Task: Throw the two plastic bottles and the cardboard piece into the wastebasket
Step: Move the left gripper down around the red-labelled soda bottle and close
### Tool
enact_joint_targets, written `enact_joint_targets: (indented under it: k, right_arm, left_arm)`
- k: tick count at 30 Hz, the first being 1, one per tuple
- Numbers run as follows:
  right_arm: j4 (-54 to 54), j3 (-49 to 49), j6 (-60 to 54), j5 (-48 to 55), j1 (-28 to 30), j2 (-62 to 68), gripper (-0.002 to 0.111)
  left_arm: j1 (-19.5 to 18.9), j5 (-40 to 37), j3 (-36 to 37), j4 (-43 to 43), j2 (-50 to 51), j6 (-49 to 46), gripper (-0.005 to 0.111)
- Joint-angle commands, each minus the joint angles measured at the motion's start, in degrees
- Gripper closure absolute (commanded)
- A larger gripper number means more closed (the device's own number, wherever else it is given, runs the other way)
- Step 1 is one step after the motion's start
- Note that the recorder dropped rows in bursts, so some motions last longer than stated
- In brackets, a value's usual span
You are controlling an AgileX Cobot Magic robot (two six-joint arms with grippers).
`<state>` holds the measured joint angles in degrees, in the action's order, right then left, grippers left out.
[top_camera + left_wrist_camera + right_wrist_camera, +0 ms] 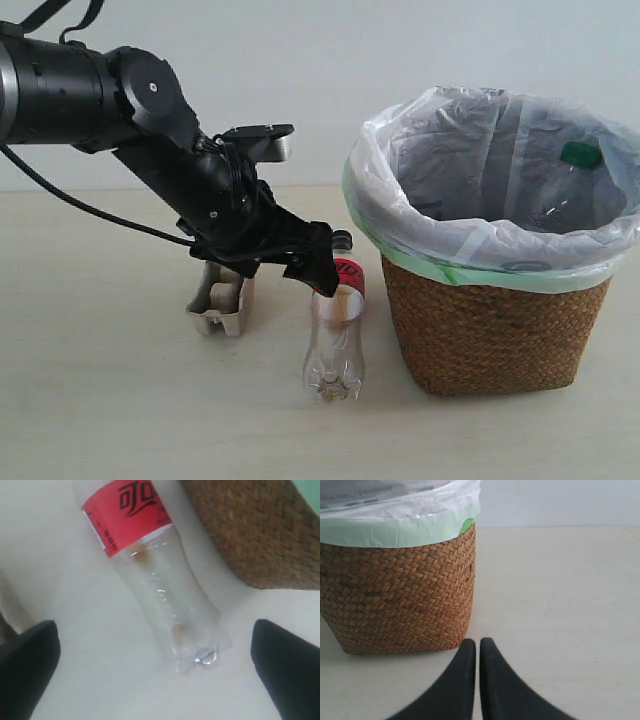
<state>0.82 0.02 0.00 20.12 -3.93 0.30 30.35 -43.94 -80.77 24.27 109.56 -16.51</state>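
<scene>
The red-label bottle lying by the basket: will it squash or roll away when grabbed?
The red-label bottle looks empty, so it is probably very light. It lies on its round side on the table, so a nudge could well roll it. Its clear wall looks thin and may dent under a squeeze, and its smooth surface could be slippery.

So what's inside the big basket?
A white plastic bag lines the wastebasket, and the bottle with the green cap sits inside it. The rim hides the bottle's lower part and the basket's bottom, so anything else down there can't be seen.
</scene>
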Motion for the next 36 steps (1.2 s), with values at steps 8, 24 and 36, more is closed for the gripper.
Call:
enact_joint_targets:
  k: [8, 24, 36]
  right_arm:
    - [-0.1, 0.0, 0.0, -0.5, 0.3, -0.3, 0.108]
    - [-0.1, 0.0, 0.0, -0.5, 0.3, -0.3, 0.108]
    - [-0.1, 0.0, 0.0, -0.5, 0.3, -0.3, 0.108]
  left_arm:
    - [3.6, 5.0, 2.2, 5.3, 5.1, -0.2, 0.011]
    - [3.7, 11.4, 2.2, 13.0, 12.4, -4.9, 0.011]
    - [3.4, 12.7, 2.2, 14.4, 12.6, 0.7, 0.103]
